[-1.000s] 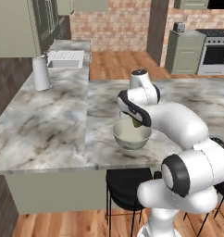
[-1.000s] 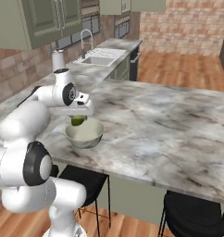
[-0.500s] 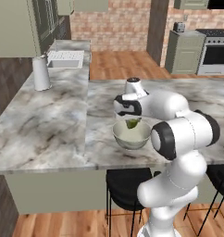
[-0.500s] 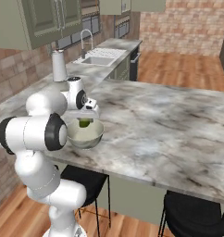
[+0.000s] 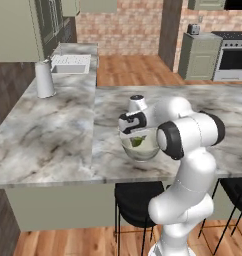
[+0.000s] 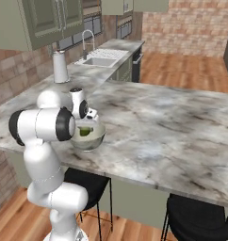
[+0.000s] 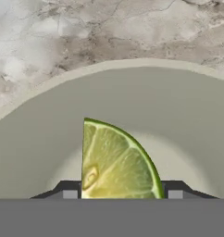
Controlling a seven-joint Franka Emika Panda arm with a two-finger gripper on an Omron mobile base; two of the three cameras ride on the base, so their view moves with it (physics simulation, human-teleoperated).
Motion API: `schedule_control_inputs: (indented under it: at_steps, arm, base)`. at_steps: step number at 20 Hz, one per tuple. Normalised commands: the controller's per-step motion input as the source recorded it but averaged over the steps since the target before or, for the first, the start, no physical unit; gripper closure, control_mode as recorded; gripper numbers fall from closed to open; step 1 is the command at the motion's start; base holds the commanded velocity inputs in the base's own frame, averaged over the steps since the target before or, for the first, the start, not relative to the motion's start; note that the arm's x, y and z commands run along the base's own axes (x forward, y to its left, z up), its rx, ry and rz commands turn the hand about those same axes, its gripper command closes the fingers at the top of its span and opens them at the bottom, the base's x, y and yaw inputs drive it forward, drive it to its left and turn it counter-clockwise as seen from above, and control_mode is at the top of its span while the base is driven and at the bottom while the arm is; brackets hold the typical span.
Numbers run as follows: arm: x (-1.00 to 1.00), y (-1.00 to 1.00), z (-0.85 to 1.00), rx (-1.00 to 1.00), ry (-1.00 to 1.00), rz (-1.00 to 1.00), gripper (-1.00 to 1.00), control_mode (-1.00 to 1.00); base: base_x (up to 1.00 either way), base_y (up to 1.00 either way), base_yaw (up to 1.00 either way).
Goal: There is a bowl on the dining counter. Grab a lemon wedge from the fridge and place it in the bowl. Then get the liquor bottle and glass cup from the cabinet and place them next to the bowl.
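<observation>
end effector pinching lemon wedge | inside bowl (on marble dining counter)

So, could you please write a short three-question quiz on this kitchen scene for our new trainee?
1. True or false: the green-rinded lemon wedge is over the pale round bowl.
2. Where does the bowl stand? A) grey marble counter B) black stool C) wooden floor
3. Fill in: the tall white canister stands near the ____.

Key: 1 true. 2 A. 3 sink.
</observation>
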Motion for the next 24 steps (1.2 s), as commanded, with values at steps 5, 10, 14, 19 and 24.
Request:
schedule_control_inputs:
  at_steps: [5,10,14,19,24]
  arm:
    - [0.23,0.0,-0.22,0.0,0.02,-0.01,1.0,-1.0]
    - [0.05,0.0,-0.02,0.03,0.0,-0.02,1.0,-1.0]
    - [-0.09,0.0,0.0,0.03,0.0,-0.03,1.0,-1.0]
    - [-0.21,0.0,0.0,0.01,0.0,-0.06,-1.0,-1.0]
    - [-0.27,-0.08,0.14,0.03,-0.01,-0.1,-1.0,-1.0]
  base:
    - [0.0,0.0,0.0]
    - [0.0,0.0,0.0]
    - [0.0,0.0,0.0]
    - [0.0,0.0,0.0]
    - [0.0,0.0,0.0]
